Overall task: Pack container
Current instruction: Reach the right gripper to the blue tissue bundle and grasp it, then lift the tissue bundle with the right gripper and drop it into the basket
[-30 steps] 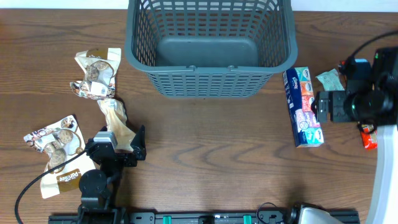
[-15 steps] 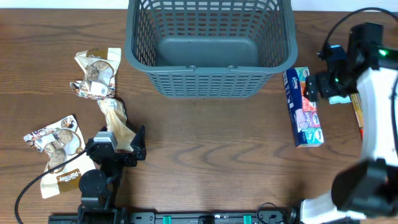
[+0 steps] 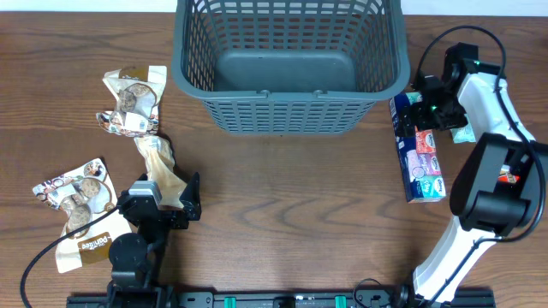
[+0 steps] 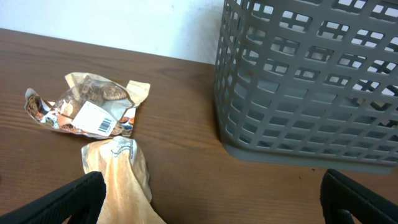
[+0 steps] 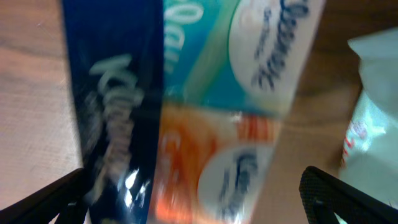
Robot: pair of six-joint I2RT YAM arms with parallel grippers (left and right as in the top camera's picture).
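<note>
The dark grey-blue slotted container (image 3: 287,111) stands at the table's back centre; its wall fills the right of the left wrist view (image 4: 311,87). My right gripper (image 3: 431,101) is open, low over the far end of a long tissue multipack (image 3: 417,147), which fills the right wrist view (image 5: 205,93), blurred. My left gripper (image 3: 163,205) is open at the front left, over the end of a tan snack packet (image 3: 159,167), also in the left wrist view (image 4: 121,180).
A crumpled cookie packet (image 3: 130,101) lies left of the container, also in the left wrist view (image 4: 84,104). Another cookie packet (image 3: 75,205) lies at the front left. A pale green packet (image 3: 462,128) and a red item (image 3: 509,178) lie by the right arm.
My right arm has swung from the right edge toward the container and come down over the far end of the tissue multipack. The left arm has not moved.
</note>
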